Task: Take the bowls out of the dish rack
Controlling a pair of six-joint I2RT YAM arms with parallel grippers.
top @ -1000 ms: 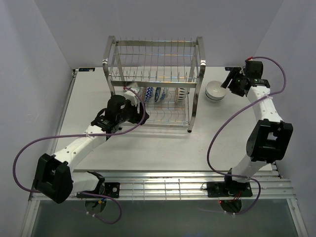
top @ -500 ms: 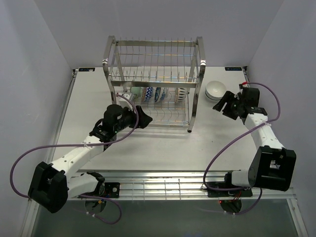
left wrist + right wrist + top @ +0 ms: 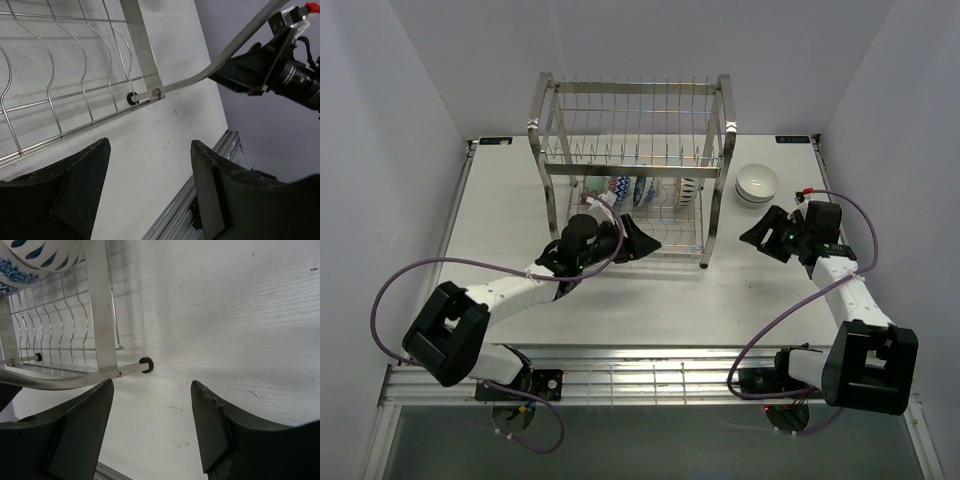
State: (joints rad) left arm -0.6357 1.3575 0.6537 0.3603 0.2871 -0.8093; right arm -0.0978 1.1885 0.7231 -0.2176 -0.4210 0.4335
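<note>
The steel wire dish rack (image 3: 633, 120) stands at the back middle of the table. Its lower tier holds blue-and-white patterned bowls (image 3: 632, 190), another patterned bowl (image 3: 688, 192) and a pale bowl (image 3: 586, 189) on edge. A white bowl (image 3: 756, 184) sits on the table right of the rack. My left gripper (image 3: 638, 243) is open and empty, low at the rack's front edge; its wrist view shows the wire floor (image 3: 75, 75). My right gripper (image 3: 760, 235) is open and empty, right of the rack's front right post (image 3: 97, 305), with a patterned bowl (image 3: 45, 255) visible beyond.
The rack's black rubber foot (image 3: 146, 364) rests on the table just ahead of my right gripper (image 3: 152, 420). Another foot (image 3: 132, 98) shows ahead of my left gripper (image 3: 150, 175). The metal rail (image 3: 650, 375) runs along the near edge. Grey walls close both sides.
My left gripper drew back from the rack's left end and swung right along its front. My right gripper left the white bowl and came down toward the rack's front right post.
</note>
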